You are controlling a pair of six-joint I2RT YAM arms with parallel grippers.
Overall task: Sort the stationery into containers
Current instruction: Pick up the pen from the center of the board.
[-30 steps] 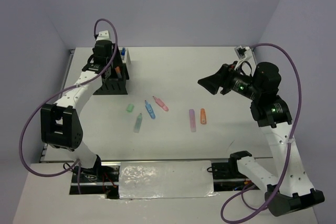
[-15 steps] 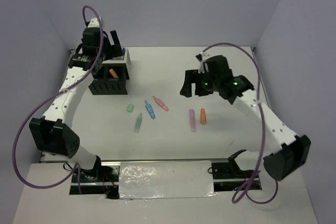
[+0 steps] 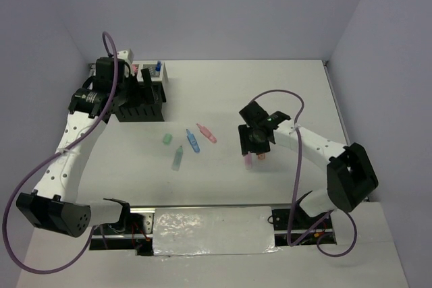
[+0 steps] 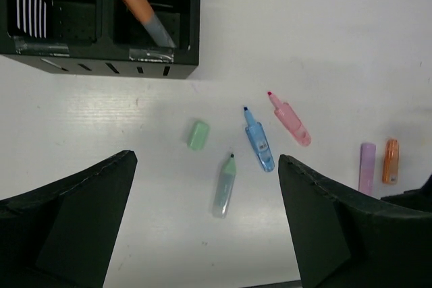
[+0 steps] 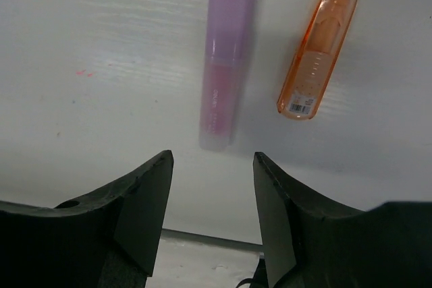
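Straight ahead of the half-open, empty right gripper [image 5: 210, 217]: purple marker [image 5: 226, 65], lengthwise along the gap, seemingly just below.

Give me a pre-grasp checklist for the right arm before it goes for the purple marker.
1. Right gripper open, empty: ok.
2. Purple marker in line with the gap between its jaws: ok.
3. Orange marker clear of the jaws' path: cannot tell; it lies close beside the purple one, not touching.
4. Left gripper open, empty, away from the pick: ok.
5. Black organizer upright, compartments open-topped: ok.
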